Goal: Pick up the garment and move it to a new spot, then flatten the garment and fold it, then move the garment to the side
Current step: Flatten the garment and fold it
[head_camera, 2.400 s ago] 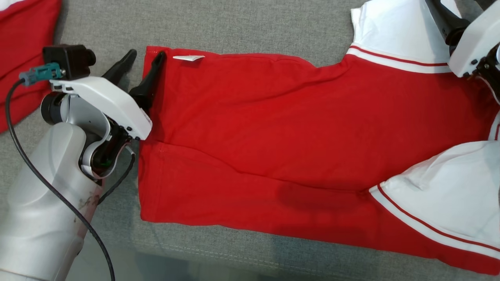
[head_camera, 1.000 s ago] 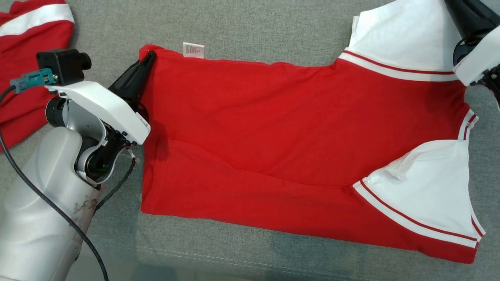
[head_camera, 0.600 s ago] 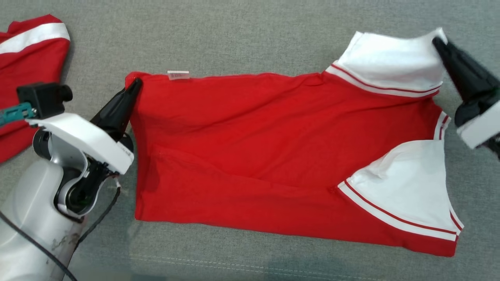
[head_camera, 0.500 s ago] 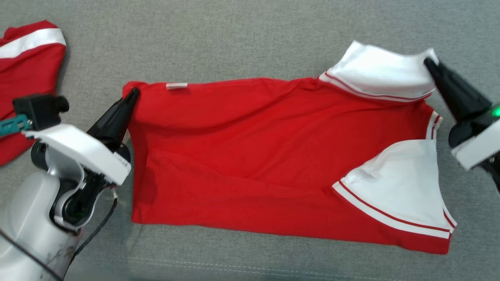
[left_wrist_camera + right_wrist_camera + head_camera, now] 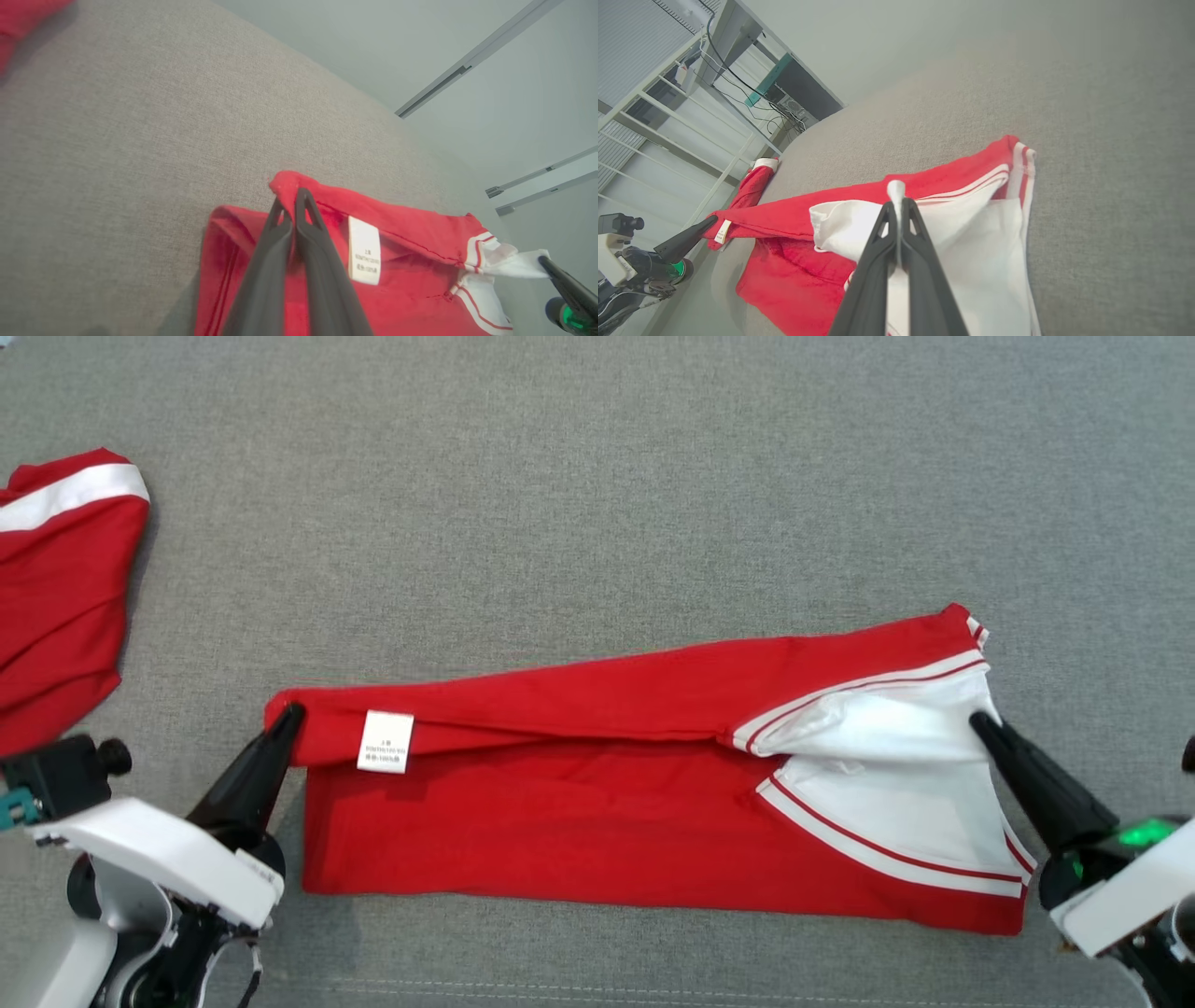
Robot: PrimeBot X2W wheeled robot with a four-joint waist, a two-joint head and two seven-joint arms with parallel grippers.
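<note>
Item: red fabric shirt with white, red-striped sleeves point(image 5: 579, 821), lying along the near middle of the grey cloth-covered tabletop point(image 5: 597, 476).
Condition: far half doubled over toward the near edge; first fold looks nearly made.
Left claw point(image 5: 283, 721): pinched together on the red hem corner.
Right claw point(image 5: 978, 723): pinched on the white sleeve.
Outstanding, I'd judge: letting go, further folds, moving aside.
Also: second red-and-white garment point(image 5: 56, 607), far left.

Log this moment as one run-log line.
phase: fold | left tool: shut on garment hem corner | right tool: shut on garment sleeve | garment: doubled over lengthwise
</note>
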